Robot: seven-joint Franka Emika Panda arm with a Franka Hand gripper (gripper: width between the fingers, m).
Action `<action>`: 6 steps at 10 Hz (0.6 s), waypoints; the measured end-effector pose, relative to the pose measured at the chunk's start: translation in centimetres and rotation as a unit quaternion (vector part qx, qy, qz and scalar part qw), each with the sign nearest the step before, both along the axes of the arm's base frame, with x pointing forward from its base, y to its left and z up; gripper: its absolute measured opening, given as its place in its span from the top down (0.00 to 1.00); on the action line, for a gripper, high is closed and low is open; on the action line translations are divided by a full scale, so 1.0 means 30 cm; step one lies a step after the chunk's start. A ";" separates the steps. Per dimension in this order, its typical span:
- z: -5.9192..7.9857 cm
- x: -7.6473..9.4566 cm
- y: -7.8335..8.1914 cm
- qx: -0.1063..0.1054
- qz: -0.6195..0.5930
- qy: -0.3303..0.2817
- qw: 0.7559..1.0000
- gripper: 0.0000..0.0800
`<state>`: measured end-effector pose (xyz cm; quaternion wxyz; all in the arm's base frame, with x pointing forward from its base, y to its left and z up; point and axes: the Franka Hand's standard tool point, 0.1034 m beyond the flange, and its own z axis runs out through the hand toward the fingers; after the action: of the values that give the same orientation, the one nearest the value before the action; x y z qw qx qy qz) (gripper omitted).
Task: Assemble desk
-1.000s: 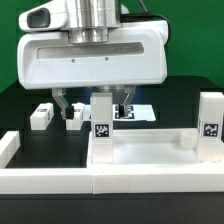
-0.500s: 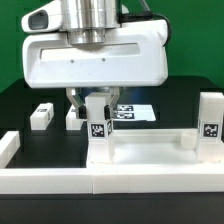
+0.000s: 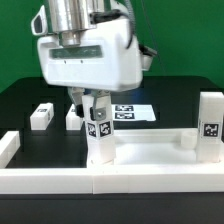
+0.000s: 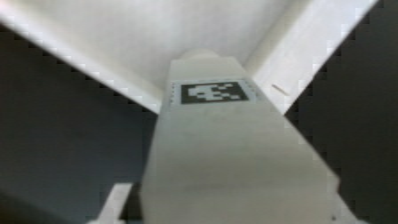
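The desk panel [image 3: 150,152] is a white tray with a raised rim, lying at the front right in the exterior view. One white leg [image 3: 210,120] with a tag stands upright at its right end. My gripper [image 3: 95,104] is shut on a second tagged leg [image 3: 99,130] and holds it upright at the panel's left corner. In the wrist view this leg [image 4: 222,150] fills the picture, with its tag facing the camera and the panel's rim [image 4: 98,60] beyond it. Two more legs [image 3: 41,116] [image 3: 73,118] lie loose on the black table behind.
The marker board [image 3: 132,112] lies flat behind the panel. A long white border wall [image 3: 60,182] runs along the front, with a short segment [image 3: 8,146] at the exterior view's left. A green backdrop stands behind the table.
My hand has turned about its vertical axis with the leg in its grip. The leg has stayed at the panel's left corner.
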<state>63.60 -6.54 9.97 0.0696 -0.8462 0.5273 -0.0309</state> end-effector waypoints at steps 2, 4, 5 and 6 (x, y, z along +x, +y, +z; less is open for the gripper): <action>-0.003 -0.009 0.006 0.031 -0.127 0.010 0.991 0.64; -0.004 -0.015 0.012 0.061 -0.233 0.025 0.970 0.64; -0.004 -0.017 0.009 0.067 -0.248 0.027 0.966 0.64; -0.004 -0.017 0.013 0.067 -0.252 0.029 0.965 0.64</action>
<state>63.07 -6.14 9.83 0.1011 -0.6800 0.7261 0.0122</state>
